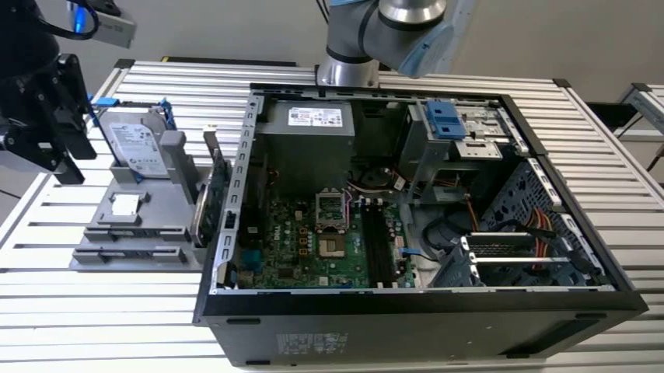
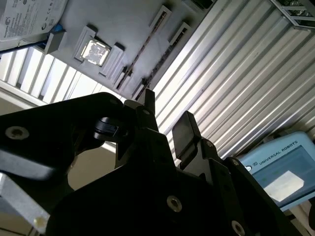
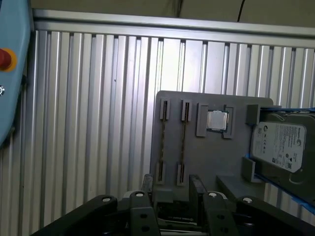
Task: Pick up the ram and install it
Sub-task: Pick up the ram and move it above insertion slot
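Ribbed alu table [image 1: 93,311], matt blk gripper [image 2: 167,115]

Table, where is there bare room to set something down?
Bare table slats border the grey holder at the exterior view's lower left. A narrower strip runs past the computer case at that view's right. Holder and case are crowded.

Exterior view high above case [image 1: 415,330]; both wrist views near holder [image 3: 216,157] [image 2: 123,29].

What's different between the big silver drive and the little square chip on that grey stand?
The hard drive is much bigger and oblong; the chip is small and square. The hard drive stands propped up on edge; the chip lies flat in a recess. Both are silvery and sit on the grey stand.
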